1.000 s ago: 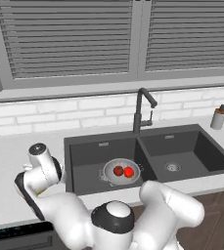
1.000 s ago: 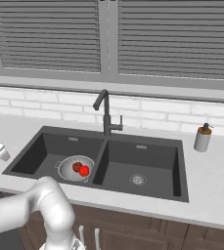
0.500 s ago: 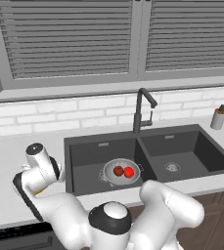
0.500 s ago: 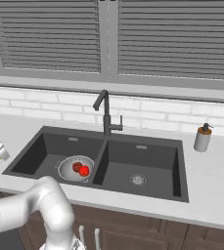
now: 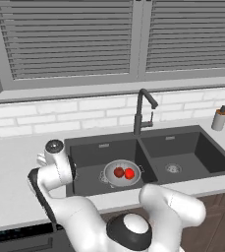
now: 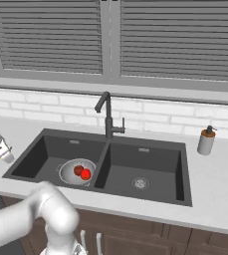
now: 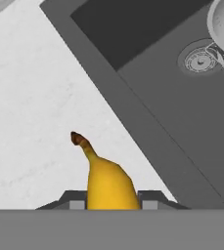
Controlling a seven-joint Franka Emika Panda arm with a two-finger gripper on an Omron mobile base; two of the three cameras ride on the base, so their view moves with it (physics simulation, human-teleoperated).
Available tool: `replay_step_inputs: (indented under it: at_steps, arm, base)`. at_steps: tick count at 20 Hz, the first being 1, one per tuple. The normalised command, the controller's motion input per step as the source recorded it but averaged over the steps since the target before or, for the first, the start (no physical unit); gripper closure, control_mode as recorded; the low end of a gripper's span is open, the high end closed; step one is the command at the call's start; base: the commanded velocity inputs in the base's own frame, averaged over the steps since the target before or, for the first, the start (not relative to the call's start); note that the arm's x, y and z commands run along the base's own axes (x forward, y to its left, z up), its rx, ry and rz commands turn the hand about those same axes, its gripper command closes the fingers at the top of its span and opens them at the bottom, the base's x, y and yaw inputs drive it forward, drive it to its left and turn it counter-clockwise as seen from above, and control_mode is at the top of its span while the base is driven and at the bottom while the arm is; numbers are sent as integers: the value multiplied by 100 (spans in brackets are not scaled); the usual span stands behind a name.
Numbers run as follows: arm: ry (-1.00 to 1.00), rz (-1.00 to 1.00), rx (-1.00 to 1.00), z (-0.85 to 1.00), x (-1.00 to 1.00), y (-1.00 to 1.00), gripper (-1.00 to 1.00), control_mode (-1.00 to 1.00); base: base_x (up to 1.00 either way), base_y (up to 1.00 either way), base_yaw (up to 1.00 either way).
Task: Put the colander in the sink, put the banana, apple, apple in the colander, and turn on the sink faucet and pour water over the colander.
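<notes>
The gripper (image 7: 111, 205) pinches the banana (image 7: 106, 178) above the counter (image 7: 30, 122) beside the sink (image 5: 182, 147), where the colander (image 5: 122, 173) holds two apples (image 5: 124, 173).

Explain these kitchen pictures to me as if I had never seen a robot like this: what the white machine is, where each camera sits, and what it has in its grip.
The white machine is a jointed robot arm on a driving base, facing a dark double-basin sink set in a pale counter. Two pictures come from cameras on the base, behind the arm to its left and right. The third comes from a camera on the hand, looking along the gripper. That view shows the gripper shut on a yellow banana, over the counter beside the sink. In the left basin sits a silver colander holding two red apples. Behind the sink stand a dark gooseneck faucet and, to the right, a soap pump bottle. No water is running.
</notes>
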Motion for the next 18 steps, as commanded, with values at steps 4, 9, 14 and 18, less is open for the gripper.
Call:
replay_step_inputs:
  at_steps: [4,9,14,18]
  arm:
    - [-4,-27,37,93,-23,-100,100,-100]
    - [0,-28,38,89,-4,-100,100,-100]
    - [19,-38,19,48,-2,-95,100,-100]
    - [32,-46,-3,4,0,-80,100,-100]
  base:
    - [0,0,0]
    - [0,0,0]
    - [0,0,0]
    - [0,0,0]
